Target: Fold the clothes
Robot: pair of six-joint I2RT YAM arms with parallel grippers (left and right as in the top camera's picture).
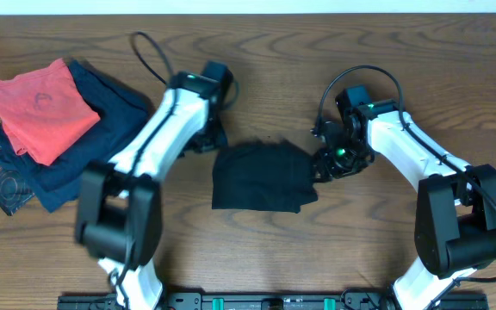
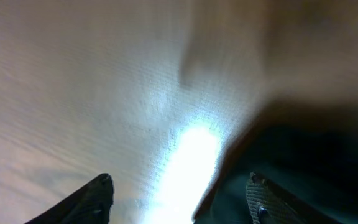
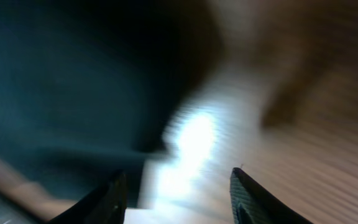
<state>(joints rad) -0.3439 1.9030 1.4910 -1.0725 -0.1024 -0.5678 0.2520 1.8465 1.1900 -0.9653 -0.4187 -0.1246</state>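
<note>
We see a wood table filling the overhead view. Two white-and-black arms come in from the bottom edge. The L arm runs up to the upper centre-left, and the R arm bends in from the right side. In the upper left of the frame sits a pile of folded garments: a navy-blue one w/ a coral-red one on top, and a dark printed piece poking out at the pile's lower left. The black T-shirt lies at frame centre, folded to a rough rectangle, flat on the table and well apart from the pile. The L gripper is by the shirt's upper-left corner, the R gripper by its right edge. We can't tell if either touches the cloth. Both wrist views are blurred. In the L wrist view the jaws are spread over bare wood w/ a bright glare, nothing between them, and the shirt is a dark patch at lower right. In the R wrist view the jaws are also spread and hold nothing, w/ the shirt dark across the upper left and glare mid-frame.
</note>
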